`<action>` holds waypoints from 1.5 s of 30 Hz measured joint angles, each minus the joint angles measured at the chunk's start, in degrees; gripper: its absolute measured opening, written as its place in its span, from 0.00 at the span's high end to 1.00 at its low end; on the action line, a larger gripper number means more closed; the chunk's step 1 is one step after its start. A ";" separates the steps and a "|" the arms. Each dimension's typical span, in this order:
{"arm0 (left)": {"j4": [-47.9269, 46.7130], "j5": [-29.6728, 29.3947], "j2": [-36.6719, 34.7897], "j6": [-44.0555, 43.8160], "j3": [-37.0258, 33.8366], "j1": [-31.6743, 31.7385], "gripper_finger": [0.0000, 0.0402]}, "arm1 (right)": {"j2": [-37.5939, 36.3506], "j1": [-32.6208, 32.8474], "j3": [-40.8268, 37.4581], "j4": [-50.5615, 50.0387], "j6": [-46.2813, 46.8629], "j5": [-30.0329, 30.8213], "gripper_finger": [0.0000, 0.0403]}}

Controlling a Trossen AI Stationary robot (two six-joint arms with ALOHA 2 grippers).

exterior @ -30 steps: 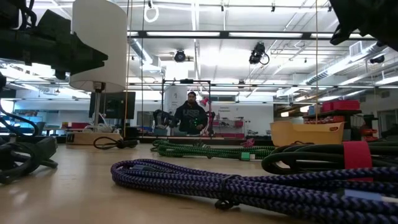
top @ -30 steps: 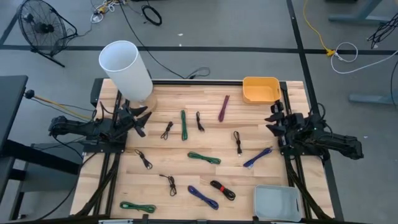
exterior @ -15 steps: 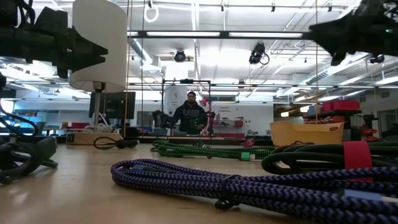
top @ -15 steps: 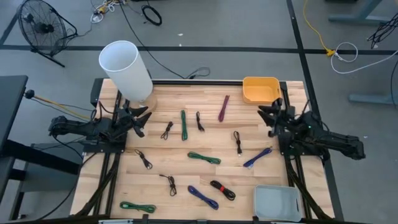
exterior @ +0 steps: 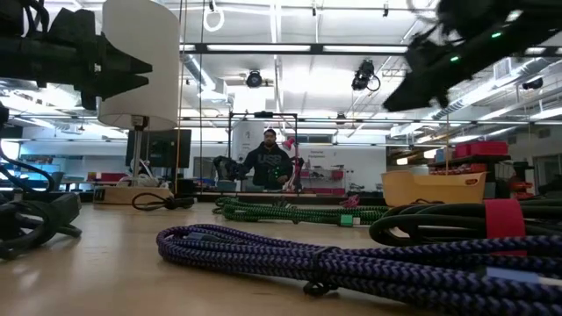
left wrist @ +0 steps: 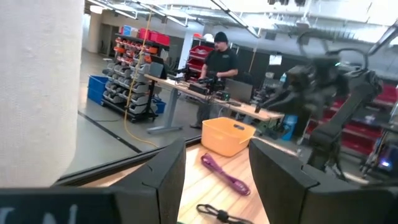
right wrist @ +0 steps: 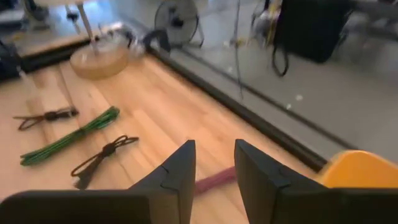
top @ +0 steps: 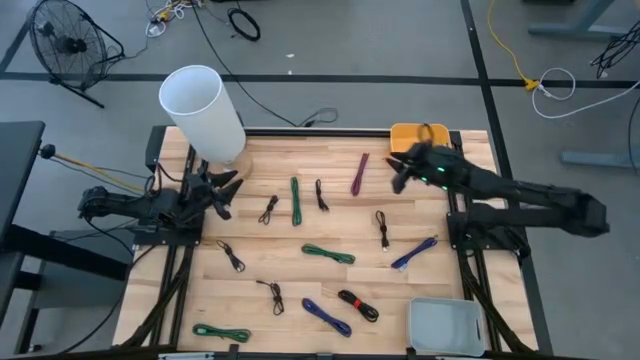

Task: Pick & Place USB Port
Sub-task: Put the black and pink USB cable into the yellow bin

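The right pincer (top: 398, 172) hangs above the table (top: 260, 255) just beside the orange bin (top: 410, 139), its fingers parted a little and empty. The purple cable (top: 359, 173) lies on the table beside the pincer, on the side away from the bin. The left pincer (top: 228, 193) waits by the white cylinder (top: 203, 110), parted and empty.

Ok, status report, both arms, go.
Right gripper open, empty, beside purple cable. Left gripper open, parked at left edge. Nothing blocking.
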 joint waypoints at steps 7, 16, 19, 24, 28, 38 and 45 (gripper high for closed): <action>1.48 2.42 0.02 -0.07 -0.01 -0.01 0.55 | 19.94 -1.92 7.29 -0.41 1.34 -5.44 0.63; 1.88 2.74 0.02 -0.10 -0.02 -0.02 0.55 | 32.74 -1.92 13.56 -0.18 6.65 -8.32 0.43; 1.88 3.20 0.02 -1.32 -0.01 -0.01 0.55 | 35.14 -1.90 13.89 0.02 9.72 -7.22 0.40; 1.88 4.19 0.02 -1.55 -0.02 -0.02 0.55 | 38.00 -1.90 13.89 0.09 15.88 -3.95 0.38; 1.88 4.19 0.02 -1.25 0.00 -0.02 0.55 | 39.41 -1.91 13.89 0.44 16.65 -0.26 0.38; 1.88 4.15 0.02 -1.12 0.00 0.00 0.55 | 44.44 -2.03 13.89 2.28 24.53 0.31 0.38; 1.88 4.11 0.02 -1.07 0.00 -0.02 0.55 | 48.59 -2.05 13.89 5.70 27.19 0.30 0.39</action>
